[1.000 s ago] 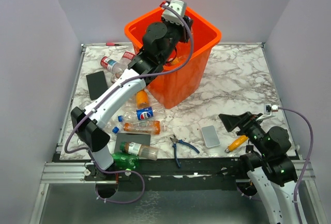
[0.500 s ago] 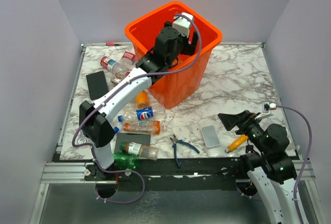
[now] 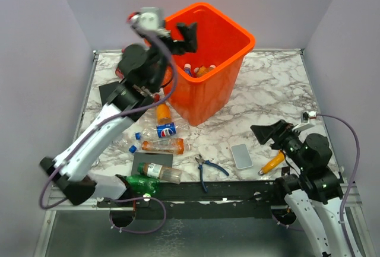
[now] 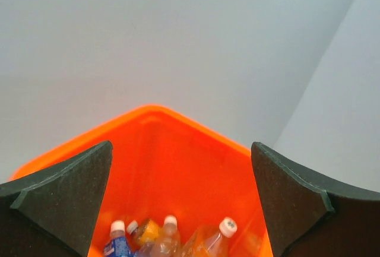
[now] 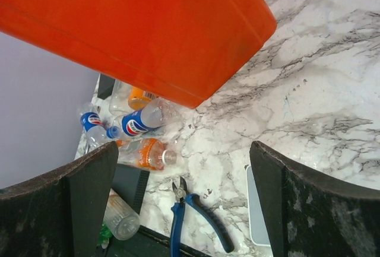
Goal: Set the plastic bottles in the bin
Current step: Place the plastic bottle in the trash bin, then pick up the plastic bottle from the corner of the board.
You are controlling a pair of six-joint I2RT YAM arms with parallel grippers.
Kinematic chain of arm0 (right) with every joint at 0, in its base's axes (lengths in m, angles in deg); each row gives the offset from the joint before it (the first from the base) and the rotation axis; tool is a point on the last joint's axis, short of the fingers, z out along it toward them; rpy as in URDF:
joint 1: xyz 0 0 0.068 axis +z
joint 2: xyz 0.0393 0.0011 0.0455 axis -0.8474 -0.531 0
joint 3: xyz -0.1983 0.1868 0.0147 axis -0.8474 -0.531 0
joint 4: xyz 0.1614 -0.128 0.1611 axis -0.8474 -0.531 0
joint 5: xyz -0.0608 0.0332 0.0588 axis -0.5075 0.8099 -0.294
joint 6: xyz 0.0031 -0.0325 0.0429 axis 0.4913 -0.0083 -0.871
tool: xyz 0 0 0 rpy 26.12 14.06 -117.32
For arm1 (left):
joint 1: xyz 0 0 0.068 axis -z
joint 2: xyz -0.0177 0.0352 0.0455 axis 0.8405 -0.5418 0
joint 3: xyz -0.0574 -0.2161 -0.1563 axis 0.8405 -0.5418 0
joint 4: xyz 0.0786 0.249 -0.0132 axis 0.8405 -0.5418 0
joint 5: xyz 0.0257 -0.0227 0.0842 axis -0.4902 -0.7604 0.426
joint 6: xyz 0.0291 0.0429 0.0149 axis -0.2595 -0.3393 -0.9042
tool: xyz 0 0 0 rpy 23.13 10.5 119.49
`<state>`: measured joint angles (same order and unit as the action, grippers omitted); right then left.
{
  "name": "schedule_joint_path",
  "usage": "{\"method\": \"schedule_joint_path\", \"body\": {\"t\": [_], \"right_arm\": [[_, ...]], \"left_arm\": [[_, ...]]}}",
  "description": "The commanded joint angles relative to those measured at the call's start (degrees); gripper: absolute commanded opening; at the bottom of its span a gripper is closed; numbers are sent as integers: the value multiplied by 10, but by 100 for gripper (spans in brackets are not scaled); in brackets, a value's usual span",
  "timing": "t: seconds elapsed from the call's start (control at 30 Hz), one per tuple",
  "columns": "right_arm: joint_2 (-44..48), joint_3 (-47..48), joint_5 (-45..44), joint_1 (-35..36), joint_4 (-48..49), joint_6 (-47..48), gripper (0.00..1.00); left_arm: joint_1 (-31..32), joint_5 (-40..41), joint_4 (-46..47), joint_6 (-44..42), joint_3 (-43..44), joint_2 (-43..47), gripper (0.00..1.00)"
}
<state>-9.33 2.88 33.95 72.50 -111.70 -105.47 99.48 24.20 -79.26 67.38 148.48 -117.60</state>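
My left fingers (image 3: pixel 183 37) are released and spread wide, with nothing between them, above the bin's (image 3: pixel 237 31) left rim. The wrist view cuts off the binned bottles (image 4: pixel 172 233) just below their caps. More loose bottles (image 3: pixel 160 145) lie on the desk (image 3: pixel 267 85), and my left arm hides some at far left. The right fingers (image 3: pixel 270 133) are released too. Half a second ago the left fingers were above the bin's opening; now they've moved left.

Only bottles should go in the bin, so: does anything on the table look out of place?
Yes. Blue-handled pliers lie near the front edge, a silver slab right of them, an orange marker further right; none belongs in the orange bin, which itself sits cornerwise to the table.
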Motion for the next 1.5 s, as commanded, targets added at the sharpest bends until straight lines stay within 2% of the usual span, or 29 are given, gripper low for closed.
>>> {"method": "schedule_joint_path", "body": {"t": [0.0,0.13,0.27,0.37,0.5,0.6,0.83,1.0,1.17,1.27,1.47], "right_arm": [[-53,22,-12,2,-24,18,94],[-119,16,-9,2,-30,2,93],[-183,8,-17,2,-30,-24,93],[-205,-4,0,2,-11,-35,93],[-232,-34,131,5,88,-21,85],[-270,-35,119,52,109,-18,84],[-395,6,-88,340,160,-15,85],[-457,25,-136,449,219,43,88],[-530,84,-175,547,248,154,99],[-595,142,-175,588,244,233,100],[-689,225,-126,597,233,333,96]], "left_arm": [[0,125,105,25,-153,165,99],[1,203,90,48,-318,302,99],[0,239,-4,110,-444,401,99],[0,247,-82,171,-512,469,99],[0,257,-145,254,-593,556,99],[0,260,-161,297,-635,605,99],[0,301,-172,304,-659,604,99],[0,306,-178,292,-658,579,99],[0,300,-181,295,-665,592,99],[0,294,-184,289,-663,603,99],[0,275,-187,229,-637,612,99]]}}
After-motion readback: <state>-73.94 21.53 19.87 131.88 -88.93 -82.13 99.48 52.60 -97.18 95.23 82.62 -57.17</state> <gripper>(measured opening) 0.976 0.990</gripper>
